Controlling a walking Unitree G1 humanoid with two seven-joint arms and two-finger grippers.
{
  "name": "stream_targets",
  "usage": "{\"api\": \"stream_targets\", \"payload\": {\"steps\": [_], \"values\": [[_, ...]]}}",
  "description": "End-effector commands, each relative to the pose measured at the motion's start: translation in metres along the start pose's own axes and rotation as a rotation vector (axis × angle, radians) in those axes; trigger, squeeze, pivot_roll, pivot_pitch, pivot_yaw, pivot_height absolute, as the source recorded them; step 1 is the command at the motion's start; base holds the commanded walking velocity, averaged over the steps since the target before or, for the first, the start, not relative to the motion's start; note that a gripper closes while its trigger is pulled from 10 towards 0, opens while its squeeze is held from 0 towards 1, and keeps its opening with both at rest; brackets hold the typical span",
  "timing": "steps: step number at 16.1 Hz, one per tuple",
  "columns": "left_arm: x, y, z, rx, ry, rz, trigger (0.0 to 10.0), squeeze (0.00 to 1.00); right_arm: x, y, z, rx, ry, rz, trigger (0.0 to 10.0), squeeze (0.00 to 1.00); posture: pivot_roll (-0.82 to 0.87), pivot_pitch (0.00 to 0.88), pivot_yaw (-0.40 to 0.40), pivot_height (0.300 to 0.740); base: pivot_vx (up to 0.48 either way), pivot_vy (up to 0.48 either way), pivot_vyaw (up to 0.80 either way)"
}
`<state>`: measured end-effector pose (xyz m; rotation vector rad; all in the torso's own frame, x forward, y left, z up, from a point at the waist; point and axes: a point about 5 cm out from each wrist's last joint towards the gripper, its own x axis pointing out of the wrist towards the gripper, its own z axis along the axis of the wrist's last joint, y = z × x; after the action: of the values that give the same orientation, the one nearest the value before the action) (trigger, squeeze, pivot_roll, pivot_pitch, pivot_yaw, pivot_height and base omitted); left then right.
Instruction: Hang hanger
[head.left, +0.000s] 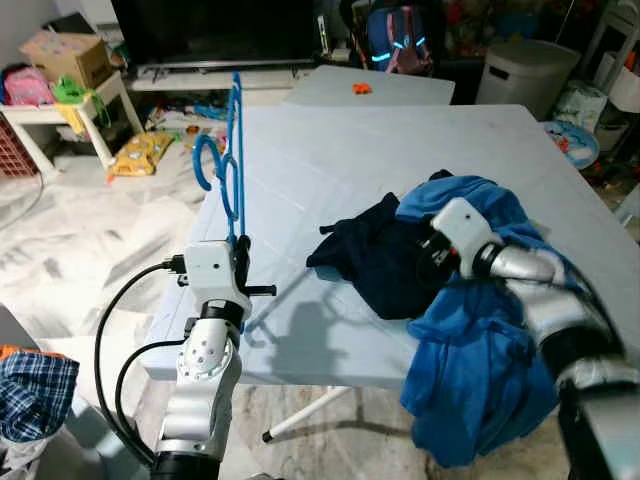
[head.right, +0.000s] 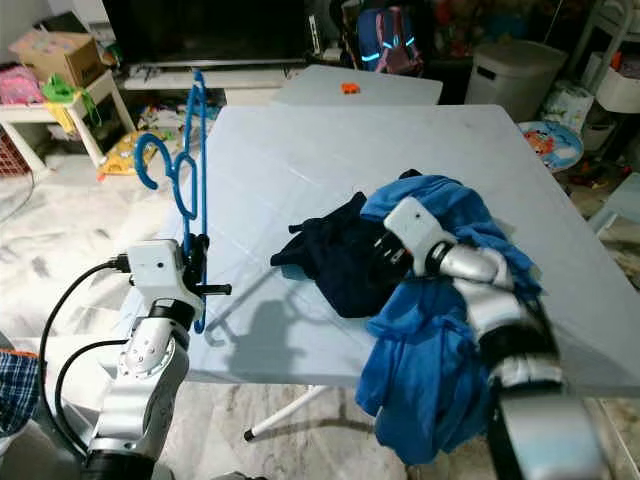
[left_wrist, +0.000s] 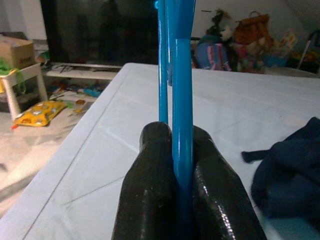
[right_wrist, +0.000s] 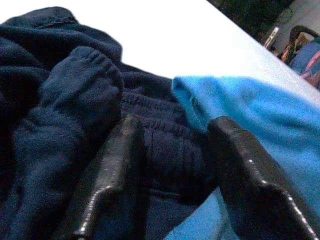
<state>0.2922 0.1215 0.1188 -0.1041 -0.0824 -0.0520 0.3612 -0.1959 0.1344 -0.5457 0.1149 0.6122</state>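
A pale blue table (head.left: 330, 170) takes up most of the scene, with a cluttered floor and a dark television (head.left: 215, 30) beyond it. On the table's right half lies a heap of clothes: a bright blue garment (head.left: 480, 370) that spills over the near edge, and a dark navy garment (head.left: 375, 260) bunched beside it and touching it.

The right gripper (right_wrist: 175, 165) sits low in that heap, its two fingers spread apart with a fold of the navy cloth between them — not yet pinched. At the table's left edge the left gripper (left_wrist: 181, 175) has its fingers pressed together on the blue hanger (head.left: 232, 150), holding it upright so that the hook stands out to the left, above the table edge. There appears to be one hanger; the left wrist view shows two blue bars of its frame rising side by side from between the fingers.

By my reading the step in hand is the taking up of a garment — the hanger is ready, the cloth is not. The next move calls for the right fingers to close on the navy fold and lift it free of the blue garment, without dragging both along.
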Motion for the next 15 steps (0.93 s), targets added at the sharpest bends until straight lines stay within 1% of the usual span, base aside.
{"api": "stream_targets", "payload": {"steps": [1, 2, 4, 5, 6, 8, 9, 10, 12, 13, 15], "values": [[0.005, -0.004, 0.006, 0.000, -0.025, -0.030, 10.0, 0.00, -0.002, -0.004, 0.007, 0.026, -0.040, -0.046, 10.0, 1.00, -0.20, 0.000, 0.097, 0.740, 0.000, 0.000, 0.00], [0.006, -0.006, 0.005, 0.002, -0.024, -0.044, 10.0, 0.00, -0.004, -0.008, 0.015, 0.055, -0.104, -0.097, 10.0, 1.00, -0.20, 0.000, 0.103, 0.740, 0.000, 0.000, 0.00], [0.009, -0.008, 0.005, 0.001, -0.024, -0.052, 10.0, 0.00, -0.010, -0.016, 0.031, 0.109, -0.206, -0.147, 10.0, 1.00, -0.21, 0.000, 0.108, 0.740, 0.000, 0.000, 0.00], [0.009, -0.008, 0.005, 0.001, -0.025, -0.053, 10.0, 0.00, -0.011, -0.018, 0.032, 0.101, -0.207, -0.150, 10.0, 1.00, -0.21, 0.000, 0.108, 0.740, 0.000, 0.000, 0.00], [0.010, -0.009, 0.006, 0.000, -0.027, -0.055, 10.0, 0.00, -0.020, -0.027, 0.033, 0.076, -0.172, -0.145, 10.0, 1.00, -0.21, 0.000, 0.110, 0.740, 0.000, 0.000, 0.00], [0.010, -0.008, 0.004, 0.000, -0.026, -0.056, 10.0, 0.00, -0.029, -0.032, 0.032, 0.060, -0.141, -0.112, 10.0, 1.00, -0.21, 0.000, 0.110, 0.740, 0.000, 0.000, 0.00], [0.011, -0.008, 0.004, 0.000, -0.026, -0.057, 10.0, 0.00, -0.036, -0.032, 0.031, 0.028, -0.120, -0.059, 10.0, 1.00, -0.21, 0.000, 0.110, 0.740, 0.000, 0.000, 0.00], [0.011, -0.008, 0.004, 0.002, -0.026, -0.057, 10.0, 0.00, -0.048, -0.030, 0.025, -0.030, -0.067, 0.037, 10.0, 1.00, -0.21, 0.000, 0.112, 0.740, 0.000, 0.000, 0.00], [0.010, -0.008, 0.004, 0.003, -0.027, -0.058, 10.0, 0.00, -0.059, -0.032, 0.020, -0.029, -0.020, 0.084, 10.0, 1.00, -0.21, 0.000, 0.113, 0.740, 0.000, 0.000, 0.00], [0.010, -0.008, 0.003, 0.003, -0.021, -0.063, 10.0, 0.00, -0.071, -0.035, 0.012, -0.035, 0.028, 0.123, 10.0, 1.00, -0.21, 0.000, 0.113, 0.740, 0.000, 0.000, 0.00], [0.008, -0.007, 0.002, 0.002, -0.017, -0.068, 10.0, 0.00, -0.085, -0.041, 0.005, -0.017, 0.077, 0.138, 10.0, 1.00, -0.21, 0.000, 0.113, 0.740, 0.000, 0.000, 0.00]]}}
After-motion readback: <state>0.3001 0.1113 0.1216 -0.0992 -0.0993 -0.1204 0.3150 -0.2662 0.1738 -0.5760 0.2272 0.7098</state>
